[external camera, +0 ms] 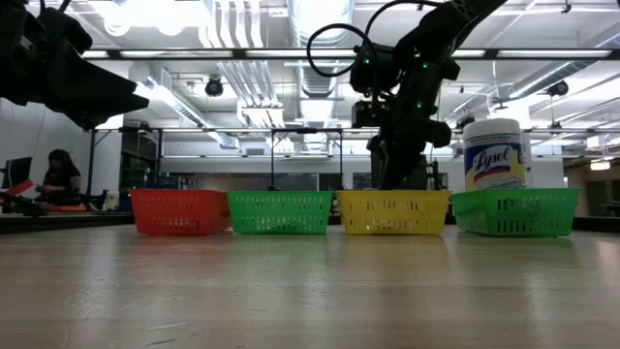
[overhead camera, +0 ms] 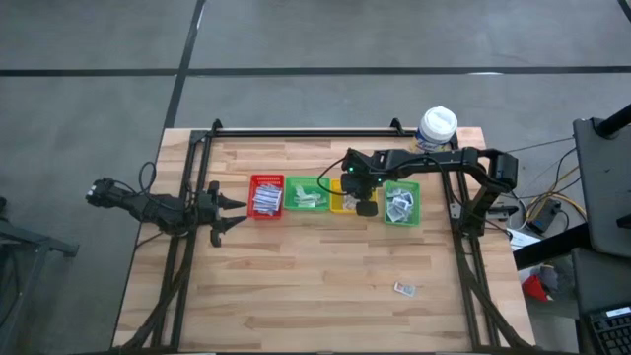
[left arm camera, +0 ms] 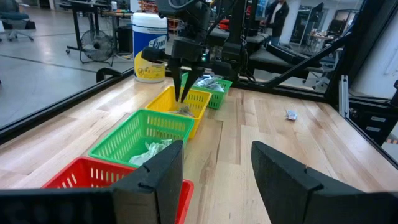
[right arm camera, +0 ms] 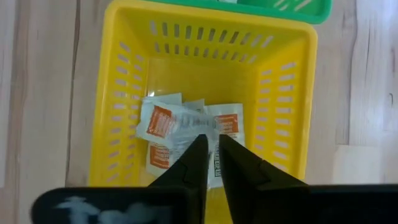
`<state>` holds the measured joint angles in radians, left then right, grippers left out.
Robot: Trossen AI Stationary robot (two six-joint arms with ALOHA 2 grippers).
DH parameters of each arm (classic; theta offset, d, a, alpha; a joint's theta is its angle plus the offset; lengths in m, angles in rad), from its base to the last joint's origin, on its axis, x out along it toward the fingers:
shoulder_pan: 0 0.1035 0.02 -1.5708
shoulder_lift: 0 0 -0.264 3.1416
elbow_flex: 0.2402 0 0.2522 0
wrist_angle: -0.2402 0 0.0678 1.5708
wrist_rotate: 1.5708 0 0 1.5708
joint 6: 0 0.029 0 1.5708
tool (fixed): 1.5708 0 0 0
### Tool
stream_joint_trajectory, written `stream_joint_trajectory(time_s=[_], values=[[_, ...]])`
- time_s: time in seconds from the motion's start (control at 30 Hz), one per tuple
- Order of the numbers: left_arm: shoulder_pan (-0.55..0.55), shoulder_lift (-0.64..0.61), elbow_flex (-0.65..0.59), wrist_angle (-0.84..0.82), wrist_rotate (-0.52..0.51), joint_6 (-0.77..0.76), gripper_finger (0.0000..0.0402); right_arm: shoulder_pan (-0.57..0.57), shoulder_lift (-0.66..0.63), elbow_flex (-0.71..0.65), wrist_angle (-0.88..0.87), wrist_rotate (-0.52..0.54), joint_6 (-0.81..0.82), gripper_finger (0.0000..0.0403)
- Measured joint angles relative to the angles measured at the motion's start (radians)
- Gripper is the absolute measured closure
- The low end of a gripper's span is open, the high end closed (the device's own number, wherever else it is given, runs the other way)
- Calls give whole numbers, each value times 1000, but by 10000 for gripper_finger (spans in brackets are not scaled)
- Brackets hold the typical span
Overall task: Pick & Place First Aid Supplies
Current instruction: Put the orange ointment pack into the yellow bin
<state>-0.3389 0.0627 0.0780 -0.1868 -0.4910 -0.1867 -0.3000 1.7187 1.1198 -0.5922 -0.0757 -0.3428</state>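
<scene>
Over the yellow plastic tray (right arm camera: 298,93): right gripper (right arm camera: 211,138), pointing down into it. Fingers almost together, only a thin gap between the tips, nothing seen between them. Right under the tips, on the tray floor: small white paper packets with orange print (right arm camera: 165,121), lying flat in a loose pile. Whether touched by the tips or just below them, hard to tell.

Off at the left edge of the wooden tabletop (overhead camera: 315,286), near the red plastic tray (overhead camera: 266,197): left gripper (overhead camera: 232,207), fingers wide apart and empty.

In a row from left to right: red tray, green plastic tray (overhead camera: 308,194), yellow tray, second green plastic tray (overhead camera: 401,204), all with packets inside. Behind the last one: white-lidded tub with a yellow label (overhead camera: 437,126).

Alone on the bare wood, well apart from both grippers: one small grey-white packet (overhead camera: 403,288).
</scene>
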Motion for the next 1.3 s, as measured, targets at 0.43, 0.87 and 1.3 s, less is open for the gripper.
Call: stream_joint_trajectory(time_s=[0.43,0.87,1.3], values=[[0,0,0,0,0,0,213,1,-6,85,-48,0,11,294],[0,0,0,0,0,0,213,36,-9,281,-491,-32,136,312],[0,0,0,0,0,0,213,171,-10,267,-604,-135,187,330]])
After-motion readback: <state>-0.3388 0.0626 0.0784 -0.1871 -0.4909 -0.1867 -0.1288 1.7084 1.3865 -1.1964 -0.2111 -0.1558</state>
